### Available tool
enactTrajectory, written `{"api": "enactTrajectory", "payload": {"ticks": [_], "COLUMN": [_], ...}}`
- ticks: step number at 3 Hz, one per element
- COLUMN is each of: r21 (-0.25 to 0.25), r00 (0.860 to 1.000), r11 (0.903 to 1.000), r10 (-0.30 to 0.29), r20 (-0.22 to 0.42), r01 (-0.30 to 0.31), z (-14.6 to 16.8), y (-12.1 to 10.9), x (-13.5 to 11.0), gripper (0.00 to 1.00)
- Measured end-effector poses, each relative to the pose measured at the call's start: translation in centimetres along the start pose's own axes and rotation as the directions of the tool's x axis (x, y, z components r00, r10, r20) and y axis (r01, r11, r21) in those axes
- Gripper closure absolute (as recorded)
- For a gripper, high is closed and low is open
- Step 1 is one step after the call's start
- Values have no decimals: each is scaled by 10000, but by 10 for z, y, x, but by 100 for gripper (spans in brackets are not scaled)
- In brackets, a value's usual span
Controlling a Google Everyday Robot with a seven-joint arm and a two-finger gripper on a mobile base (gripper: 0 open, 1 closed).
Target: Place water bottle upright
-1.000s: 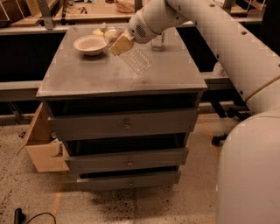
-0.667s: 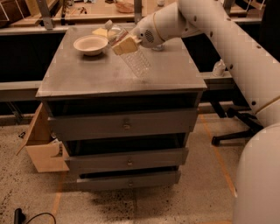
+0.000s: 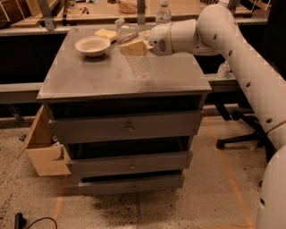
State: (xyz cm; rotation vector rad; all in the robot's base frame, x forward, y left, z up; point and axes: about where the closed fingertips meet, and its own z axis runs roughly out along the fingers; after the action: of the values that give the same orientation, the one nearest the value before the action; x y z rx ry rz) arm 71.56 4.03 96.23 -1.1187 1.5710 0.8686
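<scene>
The water bottle (image 3: pixel 136 60) is clear and ribbed with a white cap. It is held over the middle of the grey cabinet top (image 3: pixel 89 80), tilted, with its cap up and to the left and its base down by the surface. I cannot tell whether the base touches the top. My gripper (image 3: pixel 132 47) reaches in from the right and is shut on the bottle's upper body with its tan fingers (image 3: pixel 129 49).
A white bowl (image 3: pixel 93 45) and a yellow flat thing (image 3: pixel 106 33) sit at the back left of the top. Another clear bottle (image 3: pixel 163 12) stands at the back of the cabinet top. The cabinet has several drawers (image 3: pixel 129 127). A cardboard box (image 3: pixel 44 152) lies on the floor at the left, and a chair base (image 3: pixel 241 134) at the right.
The arm has swung so the wrist comes in more level from the right. The bottle stays in the grip and now stands steeper, cap higher, base near the top.
</scene>
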Motion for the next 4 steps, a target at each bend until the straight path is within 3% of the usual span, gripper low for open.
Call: {"api": "enactTrajectory", "payload": {"ticks": [2, 4], "r21": [25, -19], "r00": [9787, 9599], "r11": [9993, 9999], "r10": [-376, -112], "r20": [2017, 2800], "r01": [379, 123], "z": [-4, 1], "y": [-7, -11], "x": [-5, 5], "gripper": [100, 100]}}
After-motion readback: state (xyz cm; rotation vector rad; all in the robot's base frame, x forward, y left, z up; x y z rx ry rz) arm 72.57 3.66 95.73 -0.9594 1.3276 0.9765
